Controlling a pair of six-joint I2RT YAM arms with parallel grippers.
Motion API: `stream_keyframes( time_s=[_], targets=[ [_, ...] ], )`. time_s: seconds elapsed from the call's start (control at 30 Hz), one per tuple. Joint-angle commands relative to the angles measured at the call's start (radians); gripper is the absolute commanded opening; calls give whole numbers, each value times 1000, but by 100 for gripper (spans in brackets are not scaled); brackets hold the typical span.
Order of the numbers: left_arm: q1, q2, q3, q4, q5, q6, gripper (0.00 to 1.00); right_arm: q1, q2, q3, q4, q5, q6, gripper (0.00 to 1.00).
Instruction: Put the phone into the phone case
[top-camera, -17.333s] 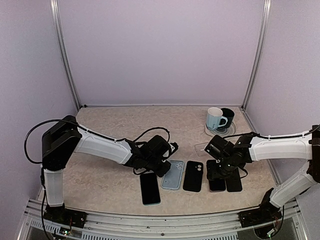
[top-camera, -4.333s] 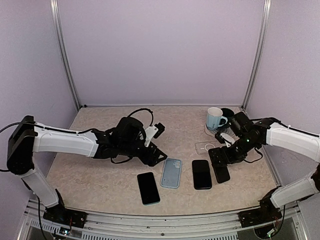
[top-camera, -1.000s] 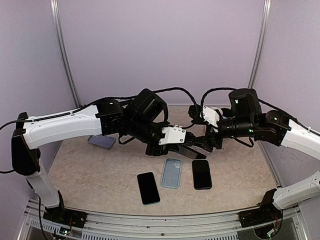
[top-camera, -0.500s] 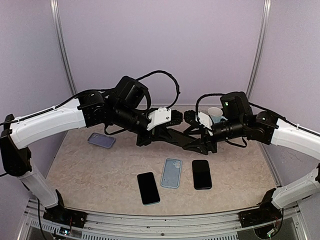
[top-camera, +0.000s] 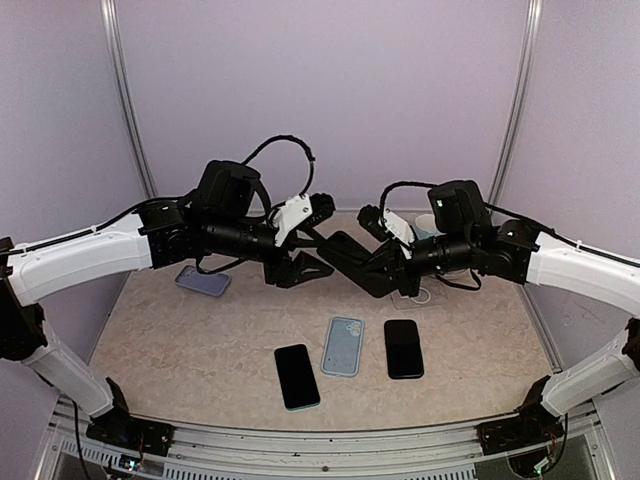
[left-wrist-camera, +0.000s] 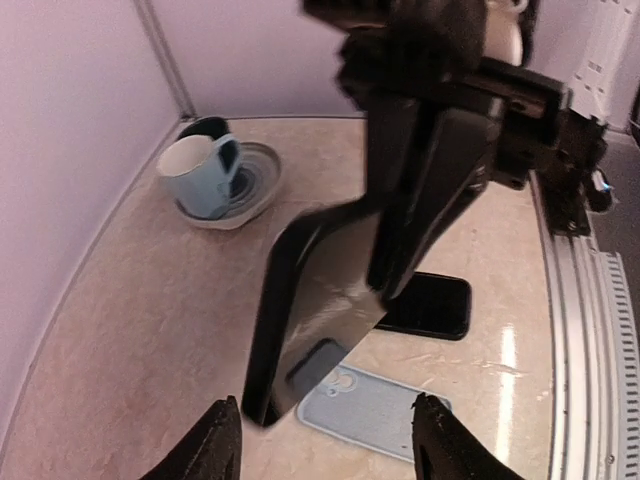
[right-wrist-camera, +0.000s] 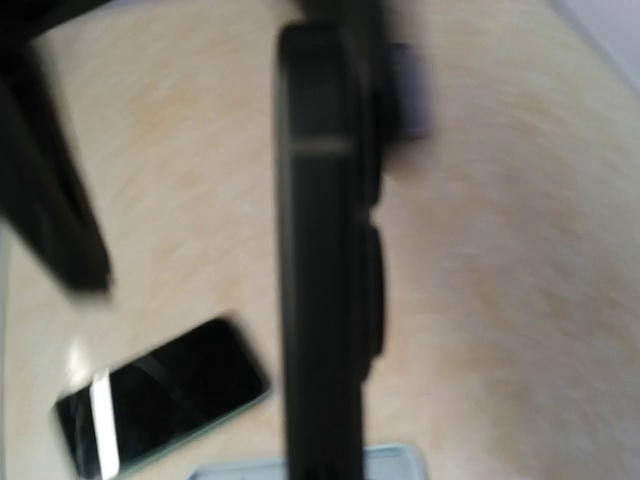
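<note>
Step in hand, as judged: mid-air handover ahead of insertion. Location of black phone (left-wrist-camera: 300, 330): aloft over the table centre, tilted. Right gripper (left-wrist-camera: 405, 220): at 3 o'clock of it, clamped on its lower end. Left gripper (left-wrist-camera: 325, 415): at 9 o'clock, fingers spread wide, holding nothing. Light blue case (top-camera: 344, 346): flat on the table at 6 o'clock below. Next move calls for squaring the phone over a case and pressing evenly.
</note>
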Motion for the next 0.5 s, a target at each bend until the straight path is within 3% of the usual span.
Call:
stream_keyframes(
  time_s=[0.0, 0.1, 0.2, 0.47],
  targets=[
    [113, -53, -123, 242, -63, -385, 52, -51, -13, -52, 226, 267, 458, 0],
    [110, 58, -119, 93, -139, -521, 37, -57, 10, -67, 177, 416, 660, 0],
    [97, 187, -148, 34, -179, -570, 19, -56, 41, -83, 130, 483, 748, 0],
    [-19, 367, -116, 51, -227, -530, 15, -55, 24, -201, 175, 488, 827, 0]
  ],
)
